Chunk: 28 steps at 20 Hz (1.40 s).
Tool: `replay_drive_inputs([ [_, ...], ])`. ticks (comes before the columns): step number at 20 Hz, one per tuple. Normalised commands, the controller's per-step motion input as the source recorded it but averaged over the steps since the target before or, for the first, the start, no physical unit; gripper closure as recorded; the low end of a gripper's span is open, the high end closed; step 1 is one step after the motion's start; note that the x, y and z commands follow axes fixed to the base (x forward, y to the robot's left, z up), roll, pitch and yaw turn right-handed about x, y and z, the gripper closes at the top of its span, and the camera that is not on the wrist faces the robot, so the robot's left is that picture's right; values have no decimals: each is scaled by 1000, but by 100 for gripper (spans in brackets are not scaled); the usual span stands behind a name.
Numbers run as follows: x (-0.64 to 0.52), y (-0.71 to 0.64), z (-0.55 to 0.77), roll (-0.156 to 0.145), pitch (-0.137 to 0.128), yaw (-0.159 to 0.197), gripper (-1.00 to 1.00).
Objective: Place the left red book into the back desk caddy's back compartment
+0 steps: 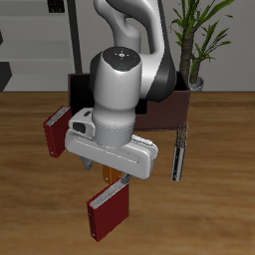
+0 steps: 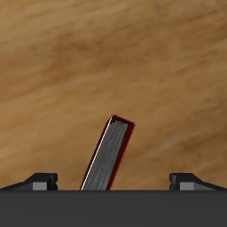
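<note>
The left red book (image 1: 110,209) stands upright near the table's front edge, its white page edges facing up. In the wrist view I look down on the same book (image 2: 108,155): a red cover and grey pages, slanting between my fingertips. My gripper (image 1: 108,171) hangs just above and slightly behind it, open, with its fingers (image 2: 43,180) wide apart and nothing held. The back desk caddy (image 1: 185,99) is a dark maroon box behind the arm. The arm covers most of it, so its back compartment is hidden.
A darker red book (image 1: 55,130) stands farther back toward the table's side. Right under my hand an orange book (image 1: 113,180) peeks out. A thin dark upright object (image 1: 179,151) stands in front of the caddy, and a potted plant (image 1: 197,35) rises behind it.
</note>
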Motion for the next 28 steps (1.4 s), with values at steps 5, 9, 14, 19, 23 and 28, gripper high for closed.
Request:
replay_drive_inputs([
  [5,61,-19,-193,8,29,-51,-100],
  [9,85,129,-157,48,12,-70,-100],
  [14,101,6,-294,10,31,-88,-100],
  [19,67,-65,-308,-11,20,-51,-100],
  [23,36,-73,-201,-19,29,-24,-100],
  [28,56,-64,-210,-11,25,-42,-100],
])
